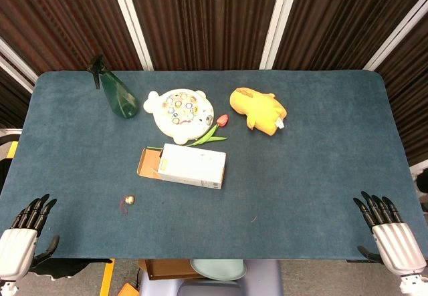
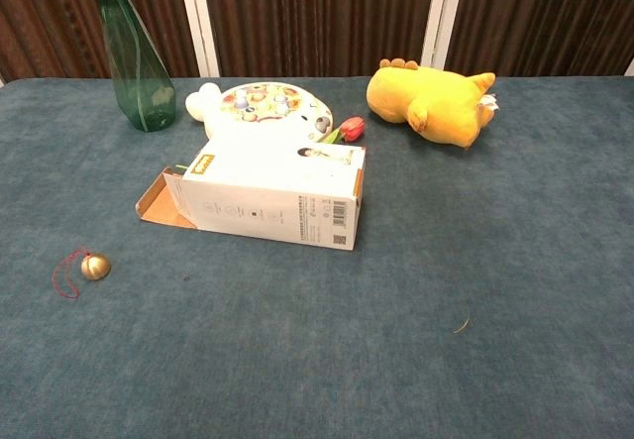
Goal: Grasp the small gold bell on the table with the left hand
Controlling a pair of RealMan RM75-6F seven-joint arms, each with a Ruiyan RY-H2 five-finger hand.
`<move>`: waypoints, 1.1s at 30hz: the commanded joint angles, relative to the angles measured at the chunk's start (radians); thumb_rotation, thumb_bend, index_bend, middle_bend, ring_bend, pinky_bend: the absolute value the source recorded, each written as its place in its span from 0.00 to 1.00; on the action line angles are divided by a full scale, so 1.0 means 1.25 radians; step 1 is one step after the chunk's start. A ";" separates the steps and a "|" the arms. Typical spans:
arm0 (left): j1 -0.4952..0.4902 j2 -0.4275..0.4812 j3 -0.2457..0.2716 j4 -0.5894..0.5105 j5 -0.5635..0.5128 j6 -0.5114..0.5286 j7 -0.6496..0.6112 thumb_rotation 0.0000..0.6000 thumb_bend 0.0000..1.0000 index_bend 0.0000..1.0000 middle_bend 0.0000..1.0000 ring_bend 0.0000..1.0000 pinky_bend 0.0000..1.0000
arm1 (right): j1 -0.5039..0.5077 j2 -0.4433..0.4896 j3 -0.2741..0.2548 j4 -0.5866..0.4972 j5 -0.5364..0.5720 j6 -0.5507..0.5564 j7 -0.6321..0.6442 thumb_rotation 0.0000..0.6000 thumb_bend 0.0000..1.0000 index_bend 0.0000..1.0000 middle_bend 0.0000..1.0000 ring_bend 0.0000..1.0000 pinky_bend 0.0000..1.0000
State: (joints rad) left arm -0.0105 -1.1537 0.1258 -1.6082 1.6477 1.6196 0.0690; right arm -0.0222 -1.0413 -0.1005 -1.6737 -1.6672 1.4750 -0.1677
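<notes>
Nothing of the grasp looks done yet, as far as I can judge. The small round gold metal bell (image 1: 130, 200) with its thin red loop of string lies alone on the blue carpet-like desk (image 1: 314, 176), untouched, ahead of the left robot hand (image 1: 20, 237) and off toward the robot's middle, with bare cloth between them. That left robot hand sits at the near corner of the desk, fingers stretched out straight and slightly spread, holding nothing and touching nothing I can make out. The whole job remains: reach forward and inward, come down over the bell, and close around it.

The right robot hand (image 1: 389, 232) rests at the opposite near corner, fingers likewise extended and empty, well apart from everything. Further out from the left robot hand, past the bell, lies a white cardboard box (image 1: 191, 166) with an open flap; the bell is clear of it.
</notes>
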 commanded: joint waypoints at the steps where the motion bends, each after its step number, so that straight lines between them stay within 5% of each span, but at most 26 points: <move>1: -0.001 -0.004 0.004 0.003 0.016 -0.007 -0.002 1.00 0.41 0.00 0.00 0.00 0.16 | 0.003 -0.002 -0.001 -0.002 0.000 -0.007 -0.001 1.00 0.24 0.00 0.00 0.00 0.00; 4: -0.017 -0.032 -0.005 0.013 0.028 -0.027 -0.015 1.00 0.41 0.00 0.01 0.01 0.18 | 0.006 -0.003 -0.003 -0.002 -0.002 -0.014 -0.001 1.00 0.24 0.00 0.00 0.00 0.00; 6: -0.031 -0.077 -0.026 0.033 0.028 -0.038 -0.015 1.00 0.41 0.00 0.11 0.10 0.26 | 0.008 -0.002 -0.005 -0.003 -0.006 -0.017 0.004 1.00 0.24 0.00 0.00 0.00 0.00; 10: -0.069 -0.175 -0.062 0.090 0.028 -0.073 -0.029 1.00 0.41 0.09 0.67 0.68 0.85 | 0.013 -0.008 0.000 -0.003 0.004 -0.028 -0.003 1.00 0.24 0.00 0.00 0.00 0.00; 13: -0.100 -0.244 -0.084 0.129 0.013 -0.116 -0.035 1.00 0.41 0.23 0.94 0.95 1.00 | 0.017 -0.009 -0.001 -0.006 -0.003 -0.033 -0.004 1.00 0.24 0.00 0.00 0.00 0.00; 25: -0.173 -0.392 -0.154 0.254 -0.119 -0.265 0.079 1.00 0.41 0.36 1.00 1.00 1.00 | 0.019 -0.007 0.000 -0.005 0.006 -0.037 0.003 1.00 0.24 0.00 0.00 0.00 0.00; 33: -0.187 -0.427 -0.166 0.314 -0.135 -0.257 0.078 1.00 0.41 0.43 1.00 1.00 1.00 | 0.021 -0.007 0.001 -0.005 0.009 -0.041 0.000 1.00 0.24 0.00 0.00 0.00 0.00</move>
State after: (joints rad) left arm -0.2407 -1.6813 -0.0796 -1.2232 1.4805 1.2956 0.1689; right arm 0.0038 -1.0503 -0.0997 -1.6800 -1.6559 1.4239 -0.1672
